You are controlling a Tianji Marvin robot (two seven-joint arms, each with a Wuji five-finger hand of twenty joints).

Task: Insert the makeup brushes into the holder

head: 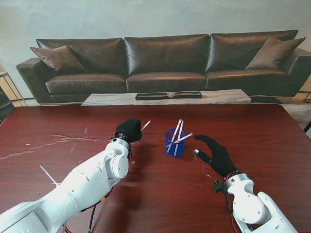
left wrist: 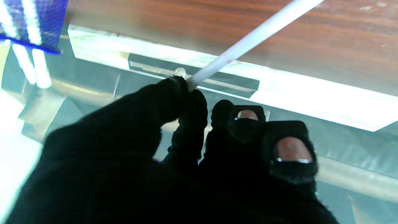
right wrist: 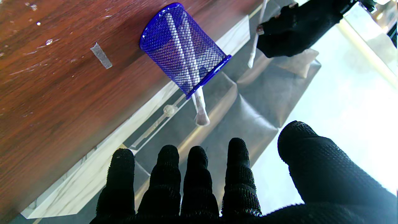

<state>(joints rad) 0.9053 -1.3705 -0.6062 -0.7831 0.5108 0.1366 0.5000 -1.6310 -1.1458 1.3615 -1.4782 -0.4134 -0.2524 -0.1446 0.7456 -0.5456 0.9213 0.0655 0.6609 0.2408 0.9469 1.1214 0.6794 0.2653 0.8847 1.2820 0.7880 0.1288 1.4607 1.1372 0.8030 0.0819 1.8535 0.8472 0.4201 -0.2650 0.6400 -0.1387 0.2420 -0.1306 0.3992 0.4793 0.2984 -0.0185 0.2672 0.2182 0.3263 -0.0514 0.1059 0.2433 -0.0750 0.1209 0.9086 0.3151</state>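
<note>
Stand camera, looking down: a dark wooden counter (head: 58, 136) carries a blue mesh holder (head: 174, 141) near its middle, with three white brushes already leaning inside. The left hand (head: 129, 130), gloved in black, hangs just left of the holder with its fingers (left wrist: 174, 96) pinched shut around one white makeup brush (head: 145, 125). From the left wrist camera, thumb and forefinger clamp the brush partway along its handle. Its long axis slants up and toward the holder, one free end pointing rightward and away from me. Which end carries the bristles cannot be told. The brush looks thin, light, stiff and smooth, so it could twist or slip in the pinch. The right hand (head: 214, 153) rests to the holder's right, fingers spread, holding nothing.
</note>
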